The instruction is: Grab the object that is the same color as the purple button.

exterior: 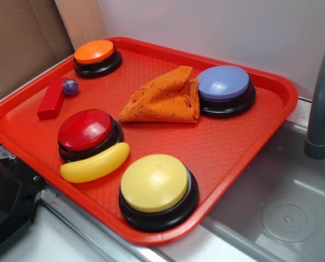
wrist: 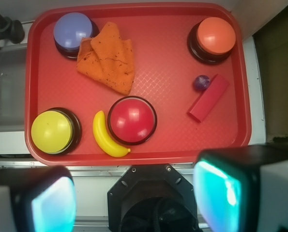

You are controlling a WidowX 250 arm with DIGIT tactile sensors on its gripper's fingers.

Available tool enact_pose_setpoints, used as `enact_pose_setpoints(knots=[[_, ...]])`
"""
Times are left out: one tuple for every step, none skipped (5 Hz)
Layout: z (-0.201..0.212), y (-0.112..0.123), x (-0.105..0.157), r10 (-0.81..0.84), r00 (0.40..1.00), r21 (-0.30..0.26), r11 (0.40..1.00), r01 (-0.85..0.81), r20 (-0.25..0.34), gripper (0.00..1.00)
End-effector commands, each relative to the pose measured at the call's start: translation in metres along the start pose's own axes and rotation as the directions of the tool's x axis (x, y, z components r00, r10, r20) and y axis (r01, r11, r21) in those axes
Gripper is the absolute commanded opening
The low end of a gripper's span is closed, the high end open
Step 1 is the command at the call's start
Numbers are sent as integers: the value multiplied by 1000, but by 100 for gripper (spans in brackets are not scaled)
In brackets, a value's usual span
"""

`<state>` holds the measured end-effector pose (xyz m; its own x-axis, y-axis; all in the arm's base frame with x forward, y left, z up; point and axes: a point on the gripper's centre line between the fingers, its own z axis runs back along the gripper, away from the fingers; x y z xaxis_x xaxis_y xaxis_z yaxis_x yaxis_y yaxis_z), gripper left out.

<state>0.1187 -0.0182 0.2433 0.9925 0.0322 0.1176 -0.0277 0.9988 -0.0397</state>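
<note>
Nothing grasped yet; whole pick left to do, judging by the layout. End effector (wrist: 134, 193) released, fingers (wrist: 216, 188) spread wide at 6 o'clock of the wrist view, hanging high above the near edge of the red tray (wrist: 148, 153) and touching nothing. Purple ball (wrist: 201, 82) resting on the tray floor at roughly 2 o'clock in the wrist view, touching or all but touching the top end of the red block (wrist: 208, 98), just below the orange button (wrist: 214, 38). Purple button (wrist: 73, 32) at 10 o'clock, well apart from the ball, with the orange cloth (wrist: 109, 59) lying against its side. Red button (wrist: 132, 120) near centre, yellow banana (wrist: 106, 136) curled round its lower left, yellow button (wrist: 54, 131) at 8 o'clock. In the exterior view, same ball (exterior: 70, 87) at 10 o'clock beside the block (exterior: 52, 99), free of any grip. Remaining, as a judgement: travel toward 2 o'clock, descent over the ball, closing without catching the block, then lifting. Small, glossy and round, so likely to roll or squirt out if pinched off-centre.
</note>
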Motion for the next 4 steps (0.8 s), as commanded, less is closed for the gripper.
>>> enact_pose_setpoints(knots=[[0,0,0,0,1000,0,1000,0,0,100],[-15,15,18,-63,997,5,998,63,51,100],[-34,27,32,-102,993,7,995,101,55,100],[-50,39,42,-163,983,29,987,161,85,100]])
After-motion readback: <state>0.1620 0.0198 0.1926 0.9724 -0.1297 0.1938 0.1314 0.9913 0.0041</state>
